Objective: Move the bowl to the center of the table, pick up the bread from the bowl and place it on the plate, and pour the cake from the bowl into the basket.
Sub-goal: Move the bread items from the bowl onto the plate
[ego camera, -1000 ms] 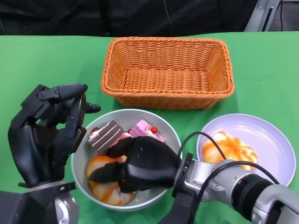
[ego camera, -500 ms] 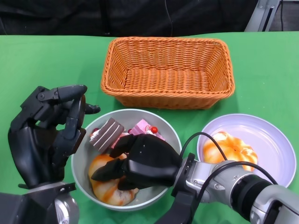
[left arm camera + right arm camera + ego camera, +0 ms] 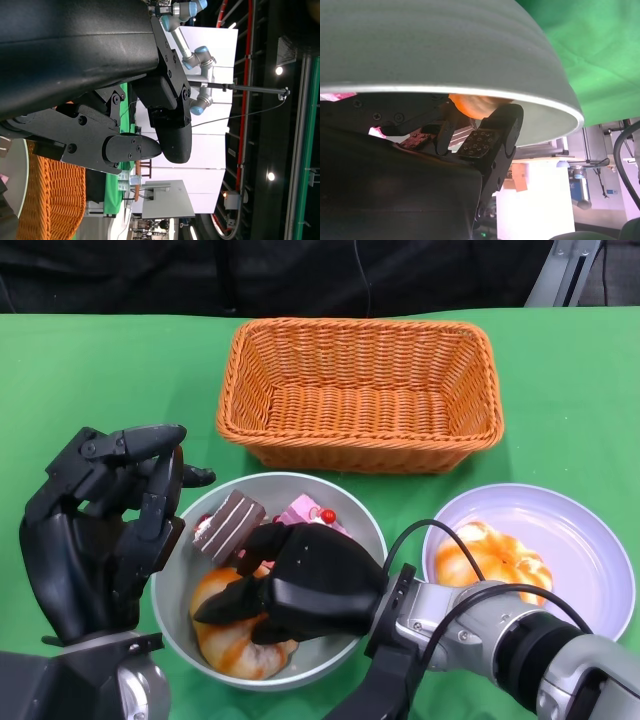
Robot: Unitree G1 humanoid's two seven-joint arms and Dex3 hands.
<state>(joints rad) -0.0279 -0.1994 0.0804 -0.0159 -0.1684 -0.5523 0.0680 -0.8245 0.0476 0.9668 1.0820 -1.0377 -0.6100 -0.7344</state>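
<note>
Bowl: your grey bowl (image 3: 345, 530) sits at lower centre of the head view on the green surface (image 3: 100, 380), its far rim just short of the basket's near wall.
Bread in bowl: the orange bread (image 3: 215, 640) lies in the bowl's lower left part, under your right hand.
Right hand: your right hand (image 3: 300, 585) is inside the bowl, fingers curled down over the bread; you cannot tell whether it truly grips it. The right wrist view shows a black fingertip (image 3: 485, 142) at the rim beside a sliver of orange.
Left hand: your left hand (image 3: 100, 525) stands at the bowl's left rim, fingers bent and apart, holding nothing.
Cake: a chocolate slice (image 3: 228, 525) and a pink slice (image 3: 308, 512) lie in the bowl's upper part.
Plate: the pale plate (image 3: 590, 550) at lower right already carries one bread (image 3: 495, 558); a green strip separates it from the bowl.
Basket: the wicker basket (image 3: 360, 390) fills upper centre.
Change: since a second ago your right hand has lifted slightly, and the bread shows more at its left.
</note>
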